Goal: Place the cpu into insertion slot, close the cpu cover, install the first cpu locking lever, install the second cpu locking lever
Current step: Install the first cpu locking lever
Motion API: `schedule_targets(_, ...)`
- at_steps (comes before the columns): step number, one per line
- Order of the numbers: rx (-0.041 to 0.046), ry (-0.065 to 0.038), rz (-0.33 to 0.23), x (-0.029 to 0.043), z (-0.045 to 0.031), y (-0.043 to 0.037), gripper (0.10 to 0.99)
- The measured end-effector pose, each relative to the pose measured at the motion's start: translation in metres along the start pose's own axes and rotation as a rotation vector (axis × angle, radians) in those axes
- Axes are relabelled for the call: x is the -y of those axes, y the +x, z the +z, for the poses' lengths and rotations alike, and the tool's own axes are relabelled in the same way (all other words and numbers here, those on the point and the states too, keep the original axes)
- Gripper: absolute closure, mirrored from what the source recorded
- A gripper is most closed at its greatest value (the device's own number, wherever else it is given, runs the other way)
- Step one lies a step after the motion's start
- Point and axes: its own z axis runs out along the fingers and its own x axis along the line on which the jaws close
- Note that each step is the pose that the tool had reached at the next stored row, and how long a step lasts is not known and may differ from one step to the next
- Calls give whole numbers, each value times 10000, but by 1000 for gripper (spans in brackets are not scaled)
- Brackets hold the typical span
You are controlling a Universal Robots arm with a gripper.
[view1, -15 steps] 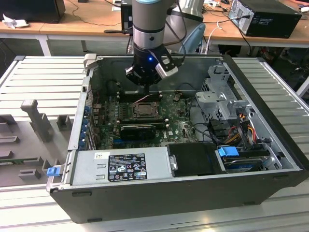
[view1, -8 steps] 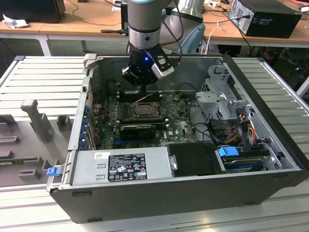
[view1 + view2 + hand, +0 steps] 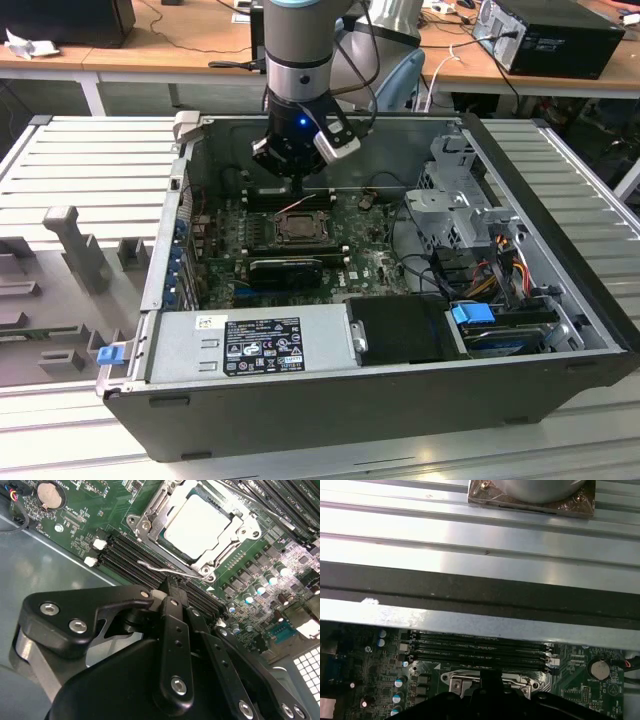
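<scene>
The gripper point(image 3: 296, 178) hangs low inside the open computer case point(image 3: 560, 270) — above the socket point(image 3: 297, 228) there is room, but memory slots point(image 3: 131, 560) and the drive cage point(image 3: 455, 195) stand near.

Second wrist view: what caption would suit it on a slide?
The gripper at a thin locking lever beside the cpu cover, which lies closed over the cpu.

Lying in the insertion slot point(image 3: 197, 555), framed by the cpu cover point(image 3: 150, 520) resting down around it: the cpu point(image 3: 200, 525). Sitting mid-motherboard point(image 3: 300, 245) inside the open computer case point(image 3: 560, 300), with the power supply point(image 3: 255, 345) nearer the camera. Hanging just above the socket's far edge: the gripper point(image 3: 296, 185).
</scene>
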Motion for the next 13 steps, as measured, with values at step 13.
schedule_targets(13, 31, -190, 132, -25, 139, -90, 980)
